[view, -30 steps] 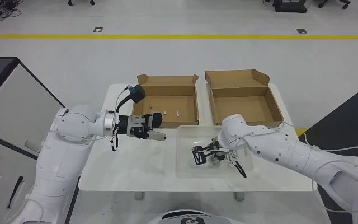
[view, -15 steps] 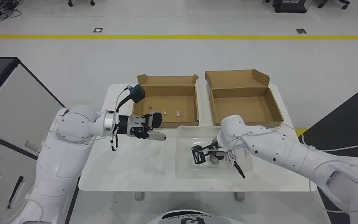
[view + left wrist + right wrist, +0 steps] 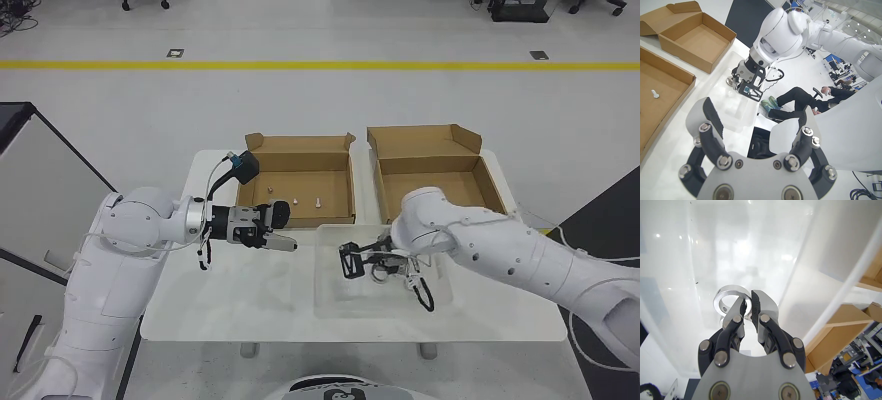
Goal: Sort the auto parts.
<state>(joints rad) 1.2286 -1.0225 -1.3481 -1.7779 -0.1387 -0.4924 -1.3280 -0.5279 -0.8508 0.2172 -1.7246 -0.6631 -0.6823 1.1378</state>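
A silver metal ring [image 3: 728, 299] hangs over the clear plastic tray [image 3: 753, 247]. My right gripper [image 3: 748, 306] is shut on its rim, with one finger inside the ring and one outside. From above, that gripper [image 3: 380, 263] sits over the tray's [image 3: 335, 292] left half. My left gripper [image 3: 282, 243] stands open and holds nothing, above the white table just left of the tray; its jaws [image 3: 757, 113] are spread wide. Three small white bolts [image 3: 297, 197] lie in the left cardboard box [image 3: 300, 160], and one bolt [image 3: 654, 94] shows on that box's floor.
The right cardboard box [image 3: 435, 190] stands open behind the tray with a bare floor. Both boxes sit at the table's far side with flaps up. The right arm [image 3: 776, 37] looms over the tray. Bare table [image 3: 220, 300] lies at the front left.
The right gripper has moved a little toward the boxes over the tray, carrying the ring. The left arm has stayed where it was.
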